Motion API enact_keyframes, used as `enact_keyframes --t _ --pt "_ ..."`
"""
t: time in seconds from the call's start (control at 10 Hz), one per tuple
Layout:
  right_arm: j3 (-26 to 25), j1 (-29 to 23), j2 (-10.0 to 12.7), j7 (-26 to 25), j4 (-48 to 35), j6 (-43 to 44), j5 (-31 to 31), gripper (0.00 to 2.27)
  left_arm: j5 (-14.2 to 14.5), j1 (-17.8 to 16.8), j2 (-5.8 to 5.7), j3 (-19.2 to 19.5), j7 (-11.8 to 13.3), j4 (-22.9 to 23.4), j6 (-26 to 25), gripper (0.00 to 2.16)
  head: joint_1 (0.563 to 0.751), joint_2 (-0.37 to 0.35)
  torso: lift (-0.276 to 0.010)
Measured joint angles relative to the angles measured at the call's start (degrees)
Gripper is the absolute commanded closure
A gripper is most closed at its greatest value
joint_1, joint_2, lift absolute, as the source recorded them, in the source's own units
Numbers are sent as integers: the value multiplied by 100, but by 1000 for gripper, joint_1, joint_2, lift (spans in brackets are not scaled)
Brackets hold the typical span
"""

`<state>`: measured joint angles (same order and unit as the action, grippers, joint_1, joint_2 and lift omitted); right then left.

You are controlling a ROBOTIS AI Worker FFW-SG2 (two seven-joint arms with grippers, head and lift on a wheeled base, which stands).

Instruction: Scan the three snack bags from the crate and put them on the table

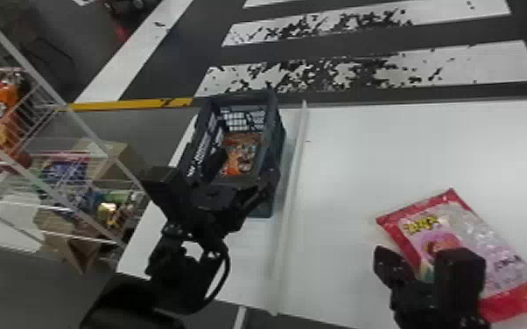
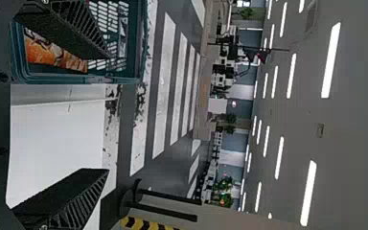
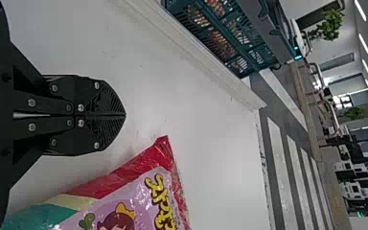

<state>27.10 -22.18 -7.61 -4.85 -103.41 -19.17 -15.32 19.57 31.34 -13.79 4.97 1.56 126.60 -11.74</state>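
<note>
Left tool is at the near end of the crate, spread wide and gripping nothing. Orange snack packaging lies inside the crate, apparently more than one bag. A red-and-pink snack bag lies on the counter. Right tool, near that bag, is fully closed and empty.

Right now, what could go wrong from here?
The left gripper is open and seems to straddle one wall of the crate, so lowering it might catch the rim instead of the orange snack bag inside. The right gripper hangs close to the red-and-pink snack bag; a sideways sweep could shove it.
</note>
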Motion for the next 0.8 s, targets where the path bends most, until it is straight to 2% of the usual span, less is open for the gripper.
enact_keyframes --t 0.3,0.8 --pt "52 316 168 -605 372 380 88 2223 -6 29 -17 -5 38 -3 0 26 695 339 -94" --pt "-408 367 172 -1085 422 372 65 2223 -6 32 -12 -43 109 47 0 26 695 245 -94"
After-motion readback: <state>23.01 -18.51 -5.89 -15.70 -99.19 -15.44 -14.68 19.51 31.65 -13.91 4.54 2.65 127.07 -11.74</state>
